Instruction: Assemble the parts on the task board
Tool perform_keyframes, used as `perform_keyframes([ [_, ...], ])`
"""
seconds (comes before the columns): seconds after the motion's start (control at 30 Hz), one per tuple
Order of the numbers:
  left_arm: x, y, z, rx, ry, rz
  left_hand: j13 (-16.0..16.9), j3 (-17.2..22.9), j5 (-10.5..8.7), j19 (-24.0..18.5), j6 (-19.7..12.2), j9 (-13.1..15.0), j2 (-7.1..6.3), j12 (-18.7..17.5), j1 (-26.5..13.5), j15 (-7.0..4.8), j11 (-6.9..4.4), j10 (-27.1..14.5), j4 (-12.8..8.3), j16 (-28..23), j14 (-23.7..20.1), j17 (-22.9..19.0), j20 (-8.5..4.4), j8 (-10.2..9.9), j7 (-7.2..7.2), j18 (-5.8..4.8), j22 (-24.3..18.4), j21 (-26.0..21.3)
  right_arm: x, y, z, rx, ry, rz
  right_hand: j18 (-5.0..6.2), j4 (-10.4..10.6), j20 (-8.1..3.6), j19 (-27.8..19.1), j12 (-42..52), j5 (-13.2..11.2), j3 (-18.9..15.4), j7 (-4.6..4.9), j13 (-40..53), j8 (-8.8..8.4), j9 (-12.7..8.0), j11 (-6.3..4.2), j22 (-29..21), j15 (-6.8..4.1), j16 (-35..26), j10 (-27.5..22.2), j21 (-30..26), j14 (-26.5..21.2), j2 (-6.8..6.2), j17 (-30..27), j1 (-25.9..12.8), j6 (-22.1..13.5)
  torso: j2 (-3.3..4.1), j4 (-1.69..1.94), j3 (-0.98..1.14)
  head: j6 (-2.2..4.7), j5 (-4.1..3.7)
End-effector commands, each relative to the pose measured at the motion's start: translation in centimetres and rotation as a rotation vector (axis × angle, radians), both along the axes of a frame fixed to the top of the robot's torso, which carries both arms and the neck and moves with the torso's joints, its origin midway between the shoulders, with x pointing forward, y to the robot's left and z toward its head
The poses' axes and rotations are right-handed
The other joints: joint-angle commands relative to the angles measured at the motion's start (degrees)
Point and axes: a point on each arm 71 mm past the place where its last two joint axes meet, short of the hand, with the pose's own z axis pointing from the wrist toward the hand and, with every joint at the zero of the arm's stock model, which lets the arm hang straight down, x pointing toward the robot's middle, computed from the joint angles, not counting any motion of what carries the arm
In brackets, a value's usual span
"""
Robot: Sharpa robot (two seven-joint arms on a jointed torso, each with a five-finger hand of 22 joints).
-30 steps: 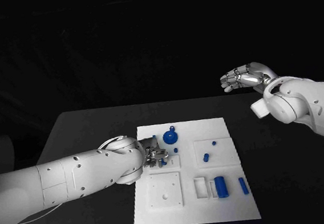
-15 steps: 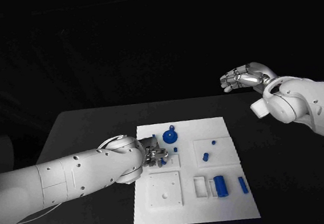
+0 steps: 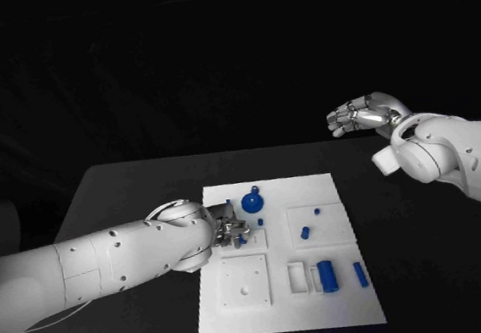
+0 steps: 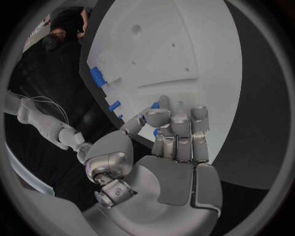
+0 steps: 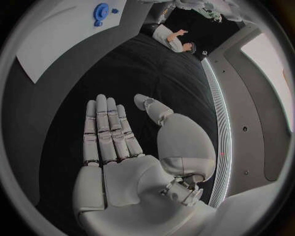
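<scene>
- One white task board (image 3: pixel 291 313) lay in the middle of the black table (image 3: pixel 110 196), its long side running away from the robot.
- Blue parts (image 3: pixel 326 274) counted in the head view: one round disc-shaped piece (image 3: pixel 252 204) near the far edge, one thick cylinder at the near side, one slimmer bar (image 3: pixel 360 274) just beside that cylinder, one short peg (image 3: pixel 304 233) in the middle, and one tiny piece (image 3: pixel 317 210) beyond it. Further small blue bits sat by the left hand; their number could not be told.
- Two hands were seen, one on each white arm.
- The left hand (image 3: pixel 229 233) was over the left-middle of the board, fingers bent down together. In the left wrist view a small blue piece (image 4: pixel 155 104) sat at the fingertips (image 4: pixel 164 102), touching them. Whether it was pinched or merely touched could not be told.
- The disc lay just beyond the left hand, apart from it; the cylinder and the bar lay well apart from it, toward the near right corner.
- The right hand (image 3: pixel 360 116) hung beyond the table's far right edge, well apart from the board. In the right wrist view its fingers (image 5: pixel 104 130) were stretched out, thumb apart, nothing in it.
</scene>
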Motion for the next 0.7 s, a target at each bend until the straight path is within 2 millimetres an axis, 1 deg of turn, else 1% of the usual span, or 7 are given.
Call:
perform_keyframes([
  [0.03, -0.35, -0.37, -0.52, 0.013, 0.036, -0.024, 0.1, 2.3, 2.48, 0.5, 9.4, 0.0, 0.96, 0.2, 0.7, -0.97, -2.79, -2.9, 1.9, 0.0, 1.4, -0.1, -7.69, 0.4, -7.49, -0.64, 0.1, -0.4, -0.06, 0.19, -0.01, -0.003, 0.0, 0.021, -0.53, -0.3, -0.02, -0.5, -0.4, 0.3, -0.1, -0.14, -0.1, 0.13, -0.1, 0.09, 0.1, 0.36, -0.2, 0.5, -0.3, -0.1, 0.19, -0.1, 0.3, -0.4, 0.01, -0.03, -0.02, 0.05, -0.03],
  [0.37, -0.26, -0.44, -0.69, 0.012, 0.061, -0.015, 0.2, 2.0, 2.38, 0.6, 9.5, 0.0, 1.54, 0.9, 0.0, -0.84, -2.87, -3.1, 1.9, 0.1, 1.6, -0.4, -7.53, 0.7, -7.58, -0.64, 0.1, -0.7, -0.05, 0.22, -0.02, -0.004, 0.001, 0.022, -0.52, -0.3, 0.02, -0.6, -0.5, 0.7, -0.1, -0.14, -0.1, 0.17, -0.1, 0.11, 0.1, 0.4, -0.3, 0.5, -0.4, -0.1, 0.22, -0.1, 0.3, -0.4, 0.01, -0.05, 0.04, 0.02, -0.05],
  [0.43, -0.27, -0.45, -0.69, 0.009, 0.064, -0.015, 0.1, 1.9, 1.32, 0.6, 9.4, -0.1, 1.82, 1.0, -0.5, -0.8, -2.83, -3.2, 1.9, 0.0, 1.6, -0.5, -7.46, 0.8, -7.55, -0.63, 0.1, -0.8, -0.05, 0.19, -0.02, -0.005, 0.001, 0.021, -0.52, -0.4, 0.03, -0.7, -0.5, 0.8, -0.1, -0.13, -0.2, 0.18, -0.2, 0.12, 0.1, 0.41, -0.4, 0.5, -0.4, -0.1, 0.22, -0.1, 0.4, -0.4, 0.01, -0.05, 0.01, 0.03, -0.05],
  [0.53, -0.29, -0.47, -0.7, 0.008, 0.066, -0.015, 0.1, 1.9, 0.7, 0.6, 9.3, -0.1, 1.81, 1.1, -0.7, -0.81, -2.81, -3.3, 1.9, -0.1, 1.5, -0.6, -7.44, 0.8, -7.52, -0.61, 0.2, -0.9, -0.05, 0.19, -0.02, -0.005, 0.001, 0.021, -0.52, -0.4, 0.03, -0.7, -0.5, 0.9, -0.1, -0.14, -0.2, 0.18, -0.2, 0.12, 0.1, 0.41, -0.4, 0.5, -0.4, -0.1, 0.21, -0.1, 0.4, -0.4, 0.0, -0.01, 0.0, 0.07, -0.04],
  [0.6, -0.3, -0.48, -0.7, 0.006, 0.066, -0.016, -0.1, 1.5, -1.1, 0.6, 9.1, -0.2, 0.51, 1.1, -0.7, -0.85, -2.77, -3.4, 2.1, -0.2, 1.5, -0.8, -7.47, 0.9, -7.5, -0.54, 0.2, -1.0, -0.05, 0.2, -0.02, -0.005, 0.001, 0.021, -0.52, -0.4, 0.05, -0.7, -0.6, 1.1, 0.0, -0.13, -0.2, 0.18, -0.2, 0.13, 0.1, 0.42, -0.4, 0.5, -0.4, -0.2, 0.2, -0.1, 0.4, -0.4, 0.0, 0.0, 0.0, 0.08, -0.06],
  [0.63, -0.31, -0.52, -0.7, 0.006, 0.067, -0.018, -0.3, 1.3, -2.78, 0.7, 9.1, -0.3, -0.41, 1.2, -0.4, -0.89, -2.75, -3.4, 2.2, -0.2, 1.4, -0.9, -7.48, 0.9, -7.49, -0.49, 0.2, -1.1, -0.06, 0.22, -0.02, -0.005, 0.001, 0.022, -0.52, -0.4, 0.06, -0.7, -0.6, 1.2, 0.0, -0.12, -0.2, 0.18, -0.2, 0.14, 0.1, 0.43, -0.4, 0.5, -0.4, -0.2, 0.19, -0.1, 0.4, -0.4, 0.0, 0.01, -0.01, 0.03, -0.11],
  [0.7, -0.33, -0.54, -0.71, 0.006, 0.069, -0.021, -0.4, 1.1, -3.13, 0.8, 9.0, -0.4, -0.99, 1.2, -0.1, -0.91, -2.73, -3.4, 2.2, -0.2, 1.4, -1.0, -7.46, 0.9, -7.48, -0.49, 0.2, -1.2, -0.06, 0.23, -0.02, -0.005, 0.002, 0.022, -0.53, -0.4, 0.06, -0.8, -0.6, 1.3, -0.1, -0.11, -0.2, 0.18, -0.2, 0.14, 0.1, 0.43, -0.4, 0.5, -0.4, -0.2, 0.18, -0.1, 0.4, -0.4, 0.0, 0.02, -0.02, 0.01, -0.14],
])
